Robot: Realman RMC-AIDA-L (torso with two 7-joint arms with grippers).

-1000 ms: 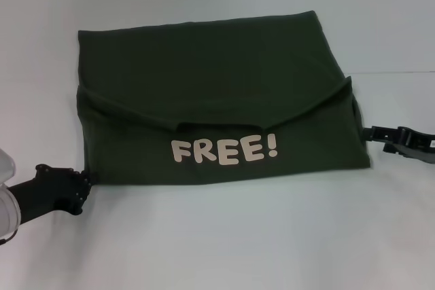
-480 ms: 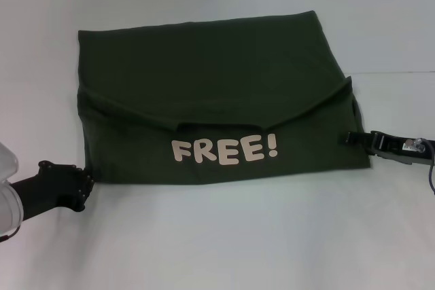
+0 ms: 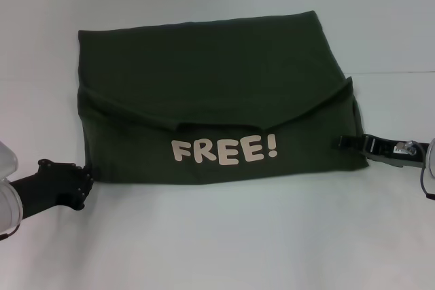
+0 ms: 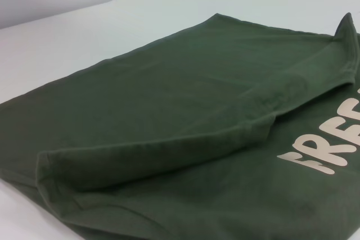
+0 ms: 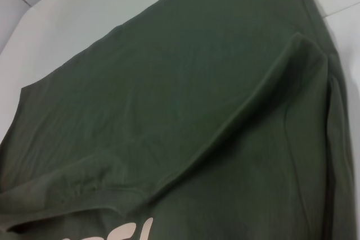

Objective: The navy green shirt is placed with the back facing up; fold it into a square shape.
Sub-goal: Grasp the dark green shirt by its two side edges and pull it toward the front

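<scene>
The big, dark olive-green cotton T-shirt lies flat on the white table, filling the middle of the head view. Its near part is folded over, so the cream "FREE!" letters show at lower middle. The cloth looks soft, thin and floppy, so it should bend easily and sag when lifted. The thick folded edges and corners look like the best places to pinch.

The black left gripper sits at the shirt's lower left corner. The black right gripper reaches onto the lower right edge. I cannot tell whether either one's fingers are pinched or loose.
</scene>
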